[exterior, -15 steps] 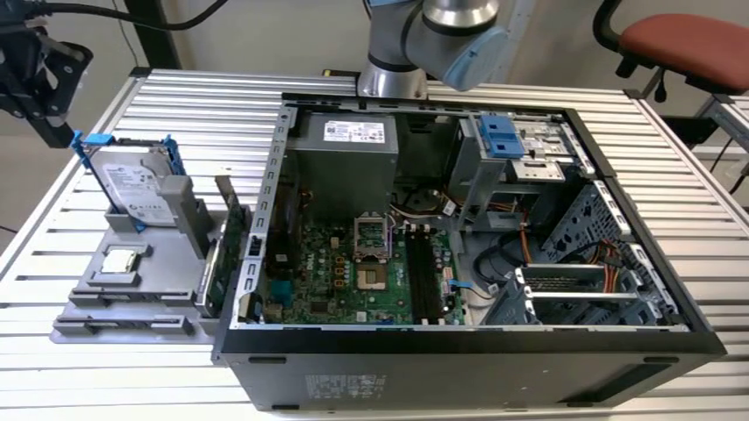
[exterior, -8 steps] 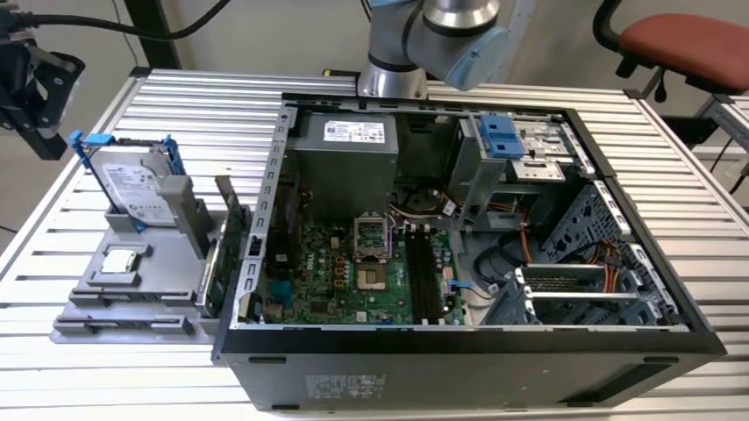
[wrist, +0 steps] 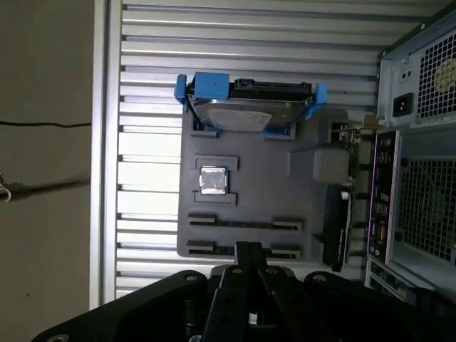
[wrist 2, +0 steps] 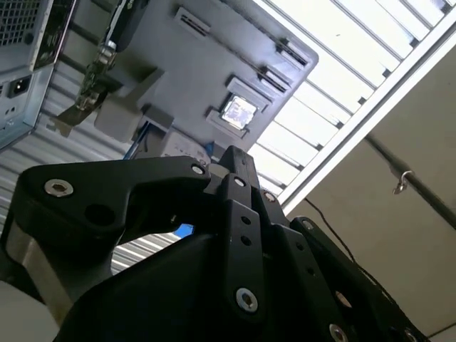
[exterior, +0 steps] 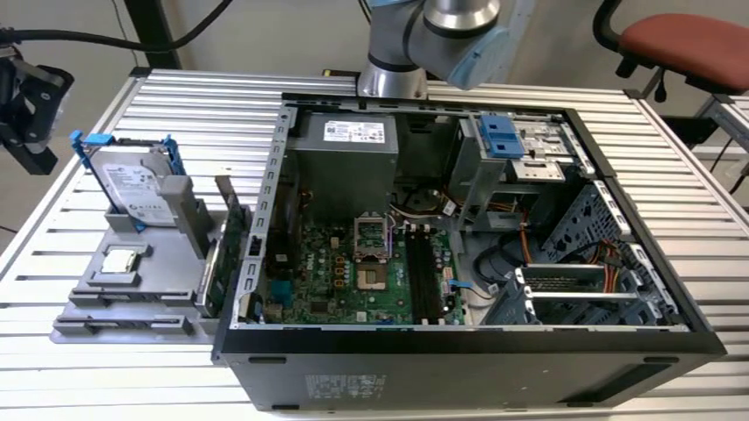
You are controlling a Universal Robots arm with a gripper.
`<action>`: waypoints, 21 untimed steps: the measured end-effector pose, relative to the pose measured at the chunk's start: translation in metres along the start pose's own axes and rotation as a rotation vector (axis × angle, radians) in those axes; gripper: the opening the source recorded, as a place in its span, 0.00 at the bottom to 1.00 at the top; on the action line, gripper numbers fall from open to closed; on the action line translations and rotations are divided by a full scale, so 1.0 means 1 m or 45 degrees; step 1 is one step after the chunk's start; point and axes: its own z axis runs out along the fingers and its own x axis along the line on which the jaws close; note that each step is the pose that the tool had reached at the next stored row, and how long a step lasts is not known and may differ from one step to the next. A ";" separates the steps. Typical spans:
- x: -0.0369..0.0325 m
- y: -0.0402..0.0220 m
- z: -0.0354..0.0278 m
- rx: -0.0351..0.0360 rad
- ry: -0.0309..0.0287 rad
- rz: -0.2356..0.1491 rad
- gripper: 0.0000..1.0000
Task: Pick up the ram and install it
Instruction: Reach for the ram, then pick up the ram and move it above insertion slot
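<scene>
My gripper (exterior: 35, 153) hangs off the table's edge on the exterior view's left, well away from the grey holder (exterior: 164, 289). In both wrist views its black fingers (wrist: 248, 249) meet at a point with nothing between them, so it is shut (wrist 2: 239, 160). The holder's two long narrow slots (wrist: 242, 224) hold no standing board. I cannot pick out the ram with certainty. The black memory slots (exterior: 422, 272) lie on the motherboard inside the open case (exterior: 655, 263). Whether a stick sits in them I cannot tell.
On the holder stand a silver hard drive with blue brackets (exterior: 135, 180), a small square chip (exterior: 121, 260) and a green circuit card (exterior: 209, 272) on edge beside the case wall. The arm's base (exterior: 445, 35) is behind the case. A red chair (exterior: 690, 39) is at the back.
</scene>
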 end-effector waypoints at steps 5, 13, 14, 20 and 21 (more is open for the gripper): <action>0.0003 -0.0113 -0.0004 0.0000 0.0000 0.001 0.00; 0.0007 -0.0276 -0.0009 0.0000 0.0000 0.002 0.00; 0.0007 -0.0291 -0.0009 0.0000 -0.0001 0.002 0.00; 0.0008 -0.0313 -0.0009 0.0000 -0.0001 0.003 0.00; 0.0008 -0.0314 -0.0009 0.0000 -0.0001 0.003 0.00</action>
